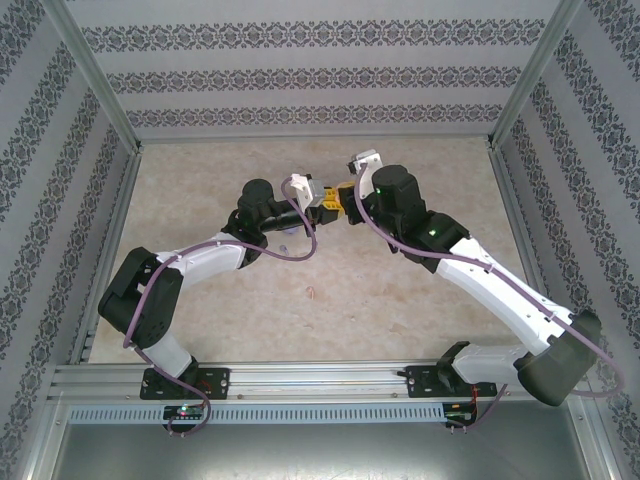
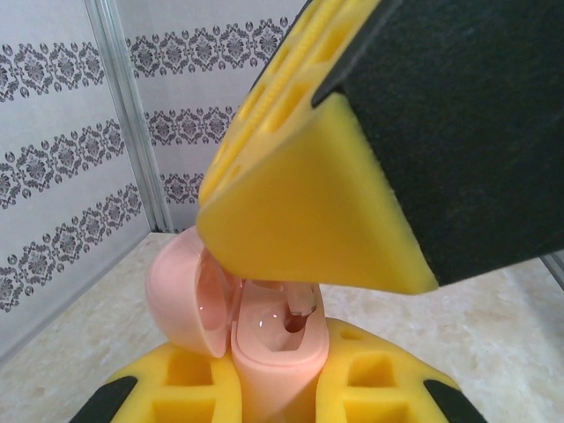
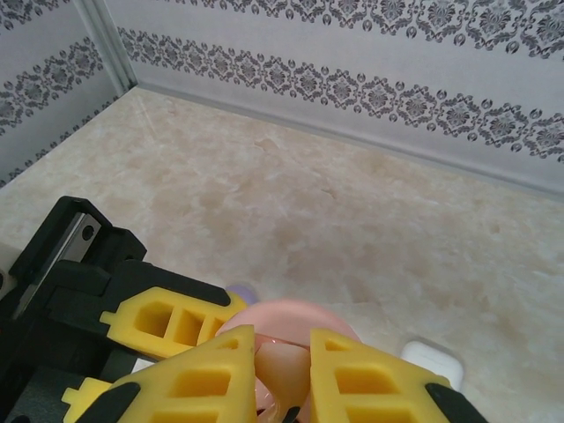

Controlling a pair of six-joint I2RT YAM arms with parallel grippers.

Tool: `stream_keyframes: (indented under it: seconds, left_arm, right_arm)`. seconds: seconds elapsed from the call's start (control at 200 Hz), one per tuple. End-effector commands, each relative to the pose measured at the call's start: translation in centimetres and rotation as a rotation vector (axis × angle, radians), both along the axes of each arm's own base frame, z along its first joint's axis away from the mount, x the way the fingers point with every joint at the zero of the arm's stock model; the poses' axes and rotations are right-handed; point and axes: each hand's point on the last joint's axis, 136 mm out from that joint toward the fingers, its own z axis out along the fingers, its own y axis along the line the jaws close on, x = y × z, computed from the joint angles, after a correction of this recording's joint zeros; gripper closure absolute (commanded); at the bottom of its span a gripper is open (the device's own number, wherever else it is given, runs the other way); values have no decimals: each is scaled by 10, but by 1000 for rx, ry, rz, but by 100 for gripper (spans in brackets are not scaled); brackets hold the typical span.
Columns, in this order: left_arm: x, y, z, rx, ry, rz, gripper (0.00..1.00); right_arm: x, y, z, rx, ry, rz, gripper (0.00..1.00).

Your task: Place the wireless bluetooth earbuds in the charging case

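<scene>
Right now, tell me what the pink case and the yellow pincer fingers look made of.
Pink case: probably smooth glossy plastic; highlights gleam inside its open lid. Yellow fingers: matte, likely printed plastic, given the hollow ribbed cells, though firm foam is possible.

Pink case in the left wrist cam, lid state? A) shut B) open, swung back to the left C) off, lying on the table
B: the pink case, clamped in the left gripper, has its lid swung open to the left, while the right gripper holds a pinkish earbud at its socket.
</scene>
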Motion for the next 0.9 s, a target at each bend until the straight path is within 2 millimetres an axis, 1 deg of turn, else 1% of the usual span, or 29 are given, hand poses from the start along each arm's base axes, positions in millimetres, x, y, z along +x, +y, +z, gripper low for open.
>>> stream_keyframes:
  seconds: [0.0,0.15,0.325,0.435,0.53,0.61,0.684,0.829,0.894]
  left_arm:
    - [-27,-10,42,-48,-121,-103,100]
    - [-27,-10,43,-46,-122,-103,100]
    - [-27,-10,45,-47,-125,-103,100]
    - [-27,-10,46,-49,-126,-102,100]
    - [-27,-10,46,-50,-124,-103,100]
    - [-27,-10,46,-51,-125,-99,100]
    - [-26,-11,43,-49,-119,-99,100]
    - [-26,-12,39,-48,-107,-100,100]
    - [-26,-11,39,-51,-105,-99,100]
  right_arm:
    - [2,-1,-8,-45,-23,-7,82]
    - [-5,10,-8,-66,-32,61,82]
    - [-16,25,-24,-130,-8,141,82]
    - [-17,26,-35,-152,13,144,82]
    - [-16,26,-38,-155,22,136,82]
    - [-14,24,-34,-152,21,122,79]
    - [-12,23,-29,-141,21,104,70]
    - [-7,21,-17,-112,24,72,61]
    - [-5,20,-11,-92,25,56,60]
